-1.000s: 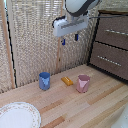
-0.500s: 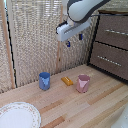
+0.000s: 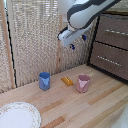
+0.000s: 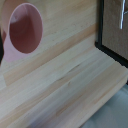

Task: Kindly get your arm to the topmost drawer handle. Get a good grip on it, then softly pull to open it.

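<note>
Pale wood planks make up the table (image 3: 75, 102) below me. From the exterior view's left: a white patterned plate (image 3: 17, 116) at the near corner, a blue cup (image 3: 44, 80), a small orange block (image 3: 66, 80), then a pink cup (image 3: 83, 83). My arm (image 3: 87, 12) hangs above these, my gripper (image 3: 77, 42) near the bamboo blind (image 3: 35, 35); my jaws are apart. At the right stands the dark brown drawer (image 3: 114, 31), closed, its drawer handle (image 3: 116, 32) well apart from me, untouched.
</note>
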